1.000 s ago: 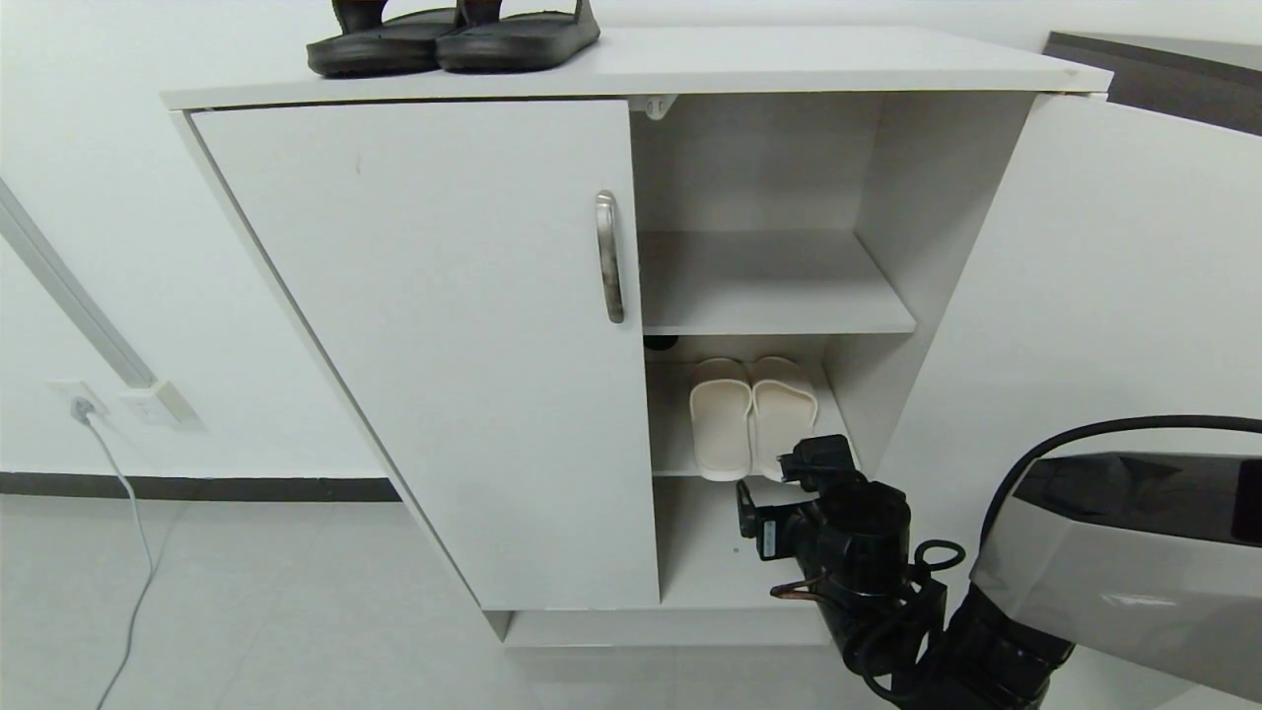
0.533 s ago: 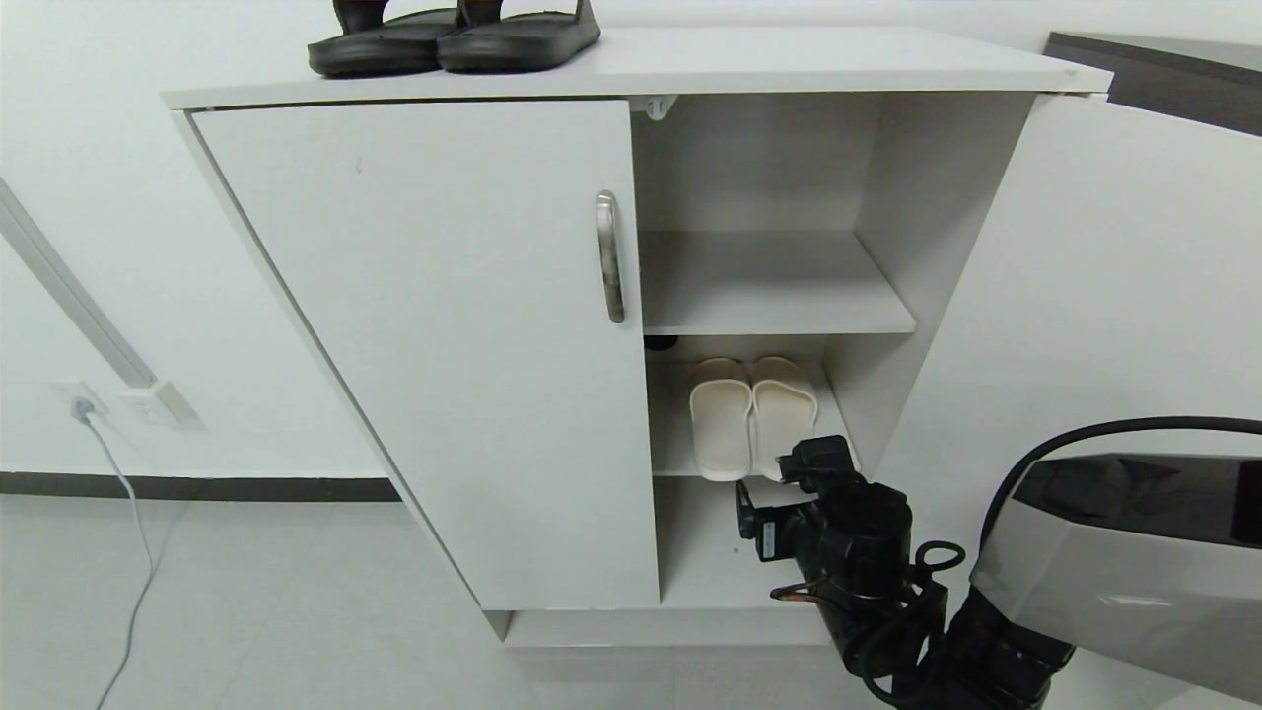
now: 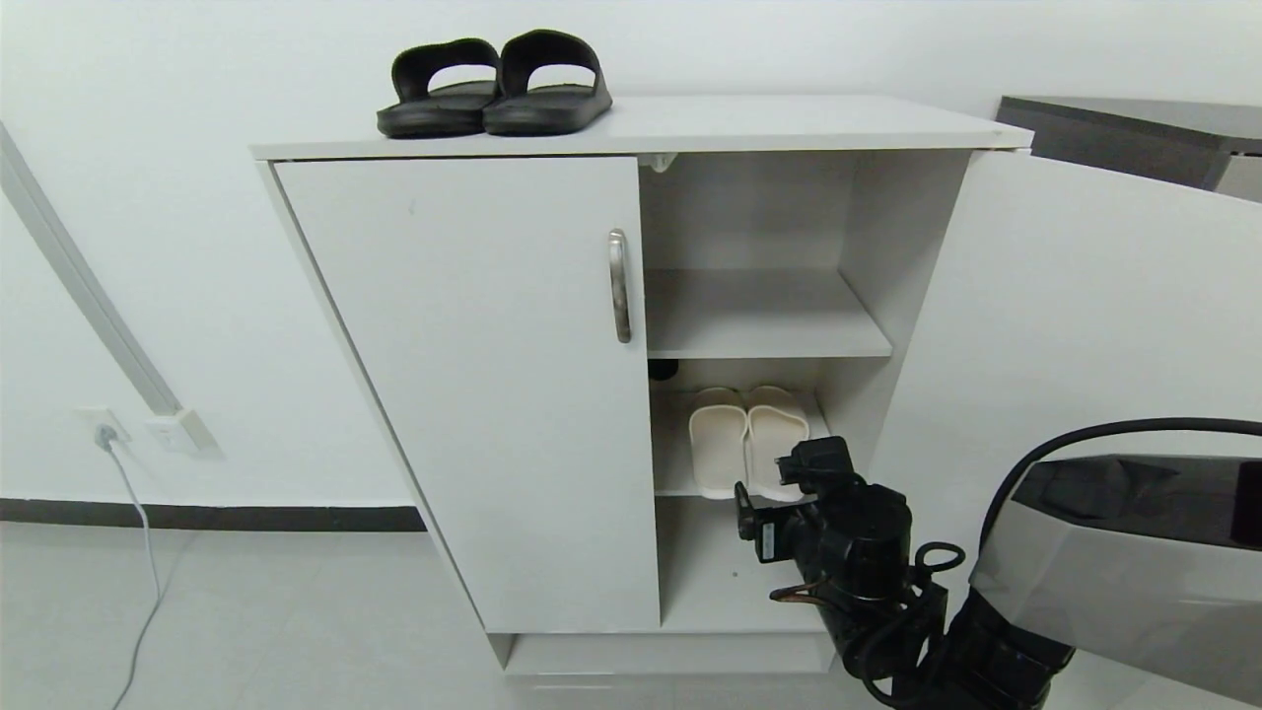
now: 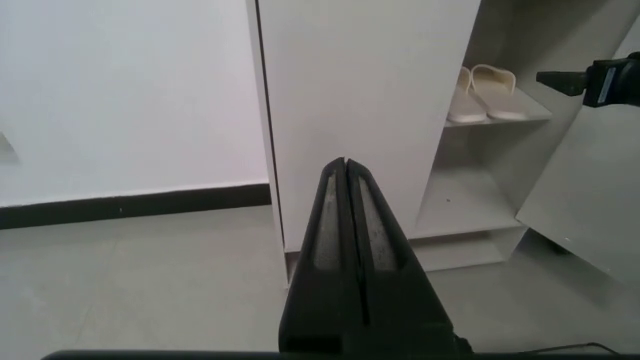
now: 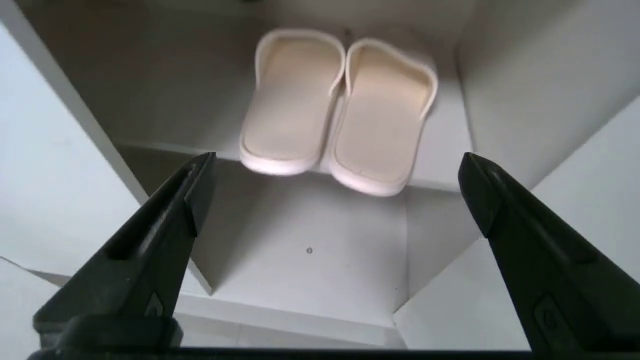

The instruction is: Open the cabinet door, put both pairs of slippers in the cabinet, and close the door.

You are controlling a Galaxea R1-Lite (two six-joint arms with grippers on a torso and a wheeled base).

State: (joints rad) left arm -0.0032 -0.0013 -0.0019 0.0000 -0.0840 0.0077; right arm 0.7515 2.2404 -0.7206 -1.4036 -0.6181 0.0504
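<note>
Doors: The right door [image 3: 1065, 325] of the cabinet [image 3: 789, 123] stands swung wide open. The left door [image 3: 463, 375] is shut, and its handle [image 3: 618, 286] is untouched.
Cream slippers: I see the cream slippers [image 3: 749, 439] side by side on the middle shelf [image 3: 670, 444], inside the open half. Their near ends reach the shelf's front edge.
Black slippers: The black slippers [image 3: 493, 84] sit on the cabinet's top, toward its left side. They are close together and outside the cabinet.
Right gripper: The right gripper [image 3: 774, 480] has its fingers spread wide and holds nothing. It hangs just in front of the open compartment, about level with the middle shelf, near the cream pair but apart from it.
Left gripper: The left gripper [image 4: 345, 175] has its fingers pressed together and is empty. It is held low and well back, facing the shut left door.
Done so far: As I read it, the door is open and one pair is stowed.
Left to do: The black pair has to come down and go inside, then the right door has to be closed.
Room for it: The upper shelf [image 3: 759, 316] and the bottom compartment [image 3: 720, 582] both lie bare, so I judge either would take the black pair.
Next move, my guess: An arm must rise to the cabinet's top, a long reach from where either arm is.
</note>
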